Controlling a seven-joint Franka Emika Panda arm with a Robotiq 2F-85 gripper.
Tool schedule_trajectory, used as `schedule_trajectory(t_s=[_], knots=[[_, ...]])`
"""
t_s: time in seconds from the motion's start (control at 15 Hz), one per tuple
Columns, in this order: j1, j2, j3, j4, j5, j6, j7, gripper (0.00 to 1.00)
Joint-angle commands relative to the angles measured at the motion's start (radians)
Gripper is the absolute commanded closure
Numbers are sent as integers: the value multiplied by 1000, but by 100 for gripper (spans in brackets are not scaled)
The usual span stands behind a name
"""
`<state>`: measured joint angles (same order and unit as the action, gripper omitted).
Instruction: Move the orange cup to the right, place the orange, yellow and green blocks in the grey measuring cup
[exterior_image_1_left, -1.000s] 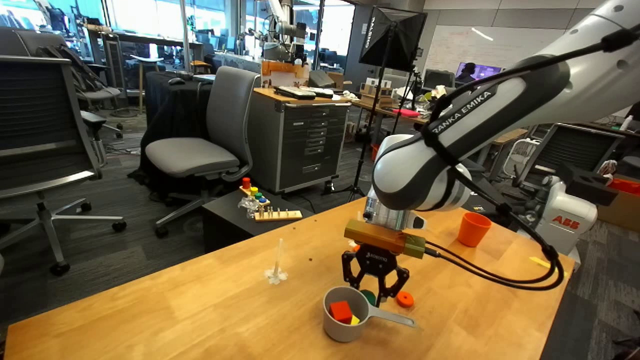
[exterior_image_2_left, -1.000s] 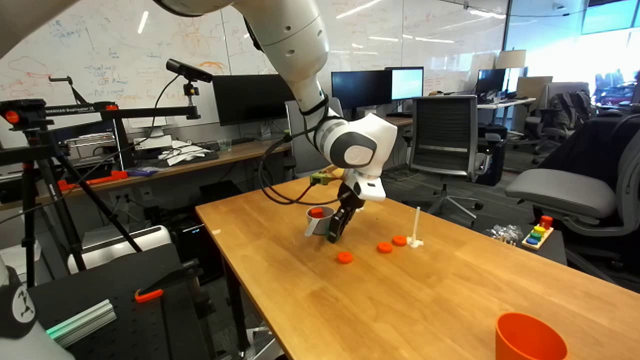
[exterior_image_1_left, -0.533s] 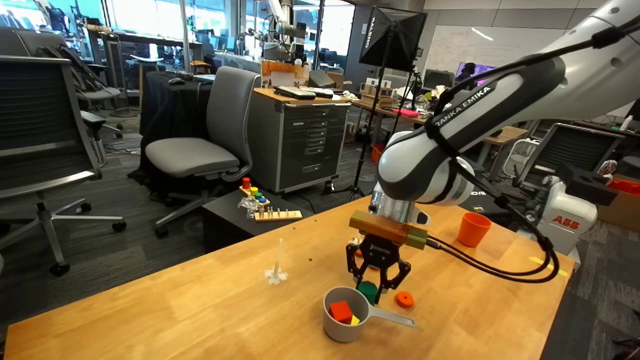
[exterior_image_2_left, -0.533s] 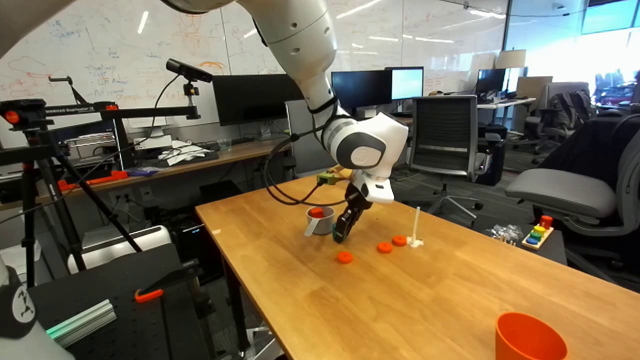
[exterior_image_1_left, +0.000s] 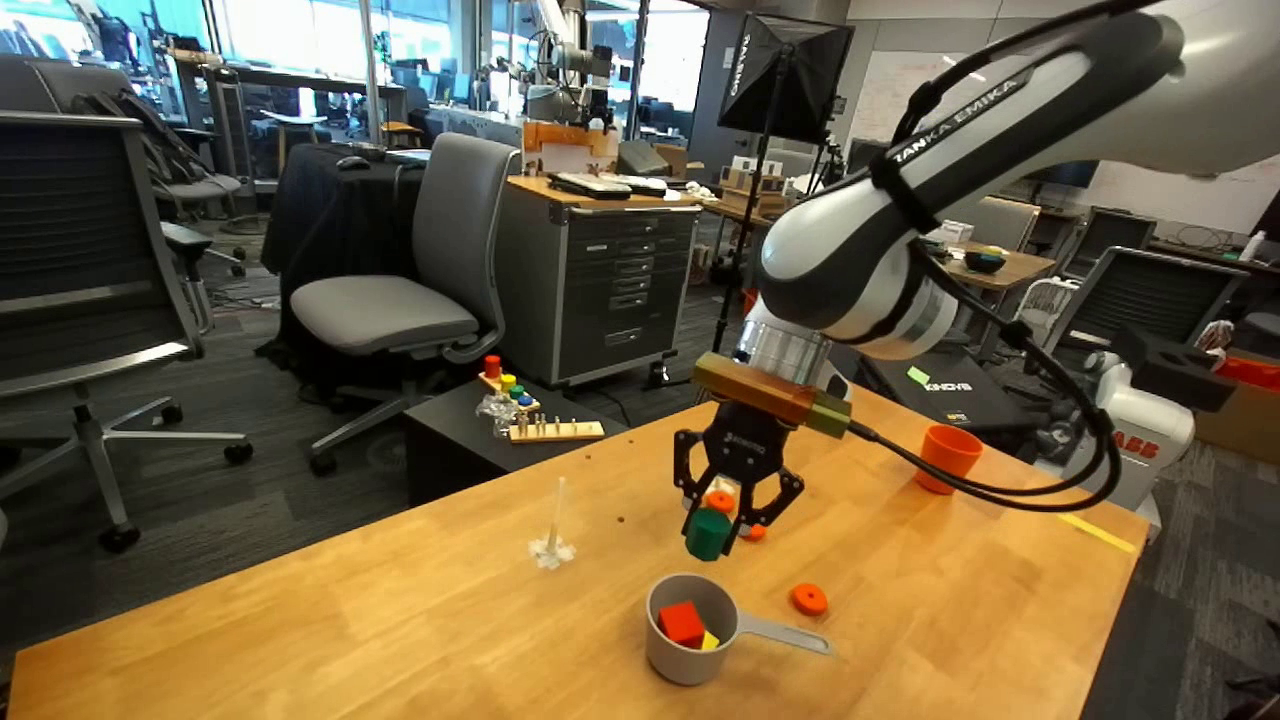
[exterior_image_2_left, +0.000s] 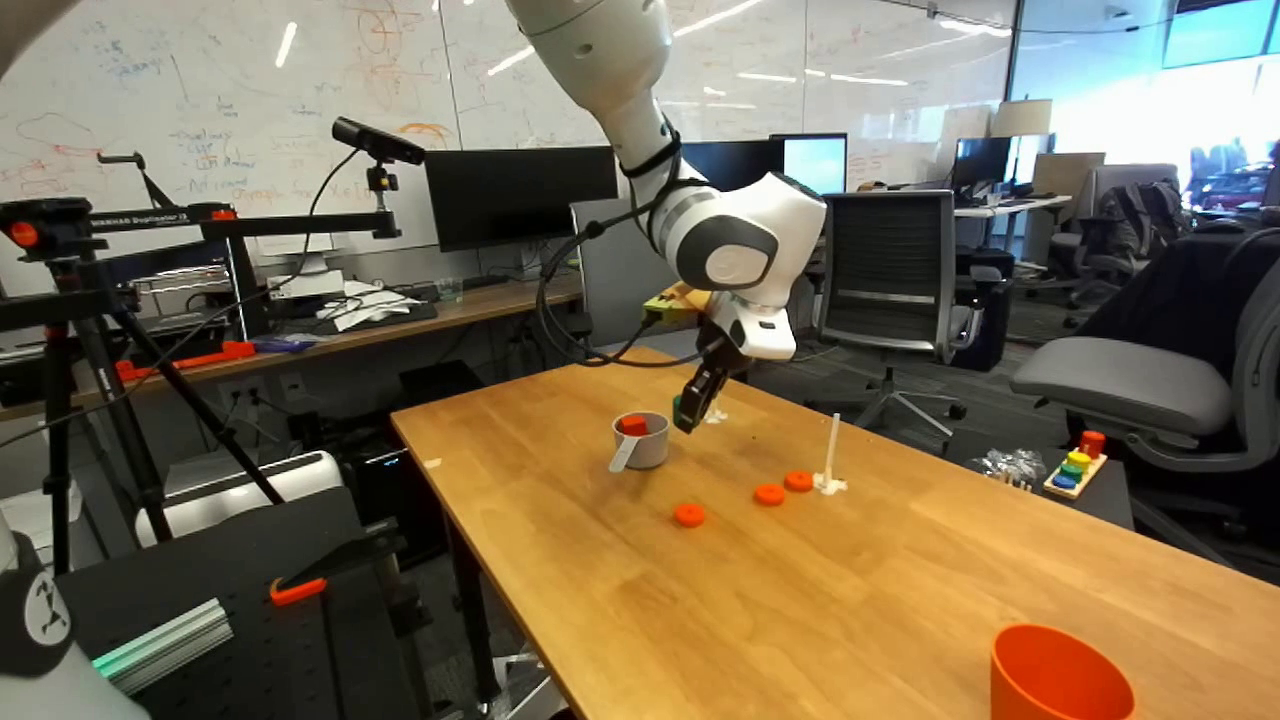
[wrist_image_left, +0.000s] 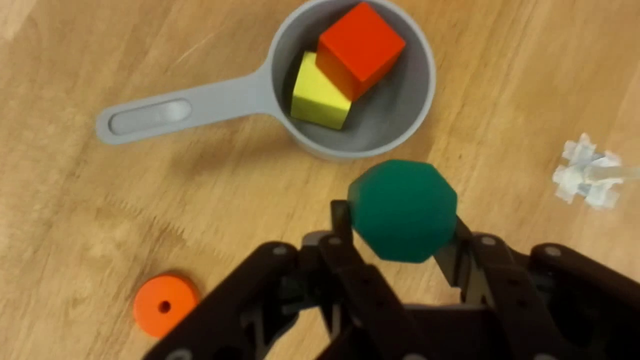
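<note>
Nearest in an exterior view, the grey measuring cup (exterior_image_1_left: 684, 668) stands upright on the wooden table (exterior_image_1_left: 350, 600), its straight handle extending toward the right of that view. Inside the cup, as the wrist view shows from above, lie the orange block (wrist_image_left: 361, 47) and the yellow block (wrist_image_left: 319, 98); the orange block partly overlaps the yellow. Just beyond the handle, an orange disc (exterior_image_1_left: 809, 600) with a central hole lies flat on the tabletop.

The gripper (exterior_image_1_left: 710, 530) hangs just beyond the cup, directed downward, with its two fingers closed against opposite sides of the green block (wrist_image_left: 403, 212). The block is held between them, clear of the tabletop; in the wrist view it appears just outside the cup's rim. In an exterior view, to the left of the gripper, a slender peg (exterior_image_1_left: 557, 512) stands in a whitish base. Two further orange discs (exterior_image_2_left: 769, 495) lie beside the foot of a second peg (exterior_image_2_left: 832, 448).

Farther back, toward the right, the orange cup (exterior_image_1_left: 948, 450) stands upright near the far edge of the table, well apart from the measuring cup and the gripper.

Behind the table follow, in order of depth, a low dark stand (exterior_image_1_left: 450, 432) bearing a wooden toy (exterior_image_1_left: 512, 388) with coloured pieces, a grey chair (exterior_image_1_left: 385, 312) and a drawer cabinet (exterior_image_1_left: 628, 300). A black softbox (exterior_image_1_left: 783, 75) rises to the right of the cabinet.
</note>
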<state>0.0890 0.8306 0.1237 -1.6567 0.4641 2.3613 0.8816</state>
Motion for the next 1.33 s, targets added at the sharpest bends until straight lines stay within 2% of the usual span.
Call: schedule_trajectory(t_s=[0.0, 0.27, 0.93, 1.0, 1.07, 1.13, 1.27], knots=[[-11, -58, 45, -18, 49, -47, -51, 82], [-7, -60, 70, -3, 88, -113, -59, 82], [-3, -25, 45, -3, 88, -150, -65, 82], [0, -22, 40, -5, 81, -146, -65, 68], [0, -19, 36, -5, 78, -147, -67, 32], [1, -17, 33, -5, 77, -146, -66, 31], [1, -15, 28, -7, 76, -143, -67, 18]])
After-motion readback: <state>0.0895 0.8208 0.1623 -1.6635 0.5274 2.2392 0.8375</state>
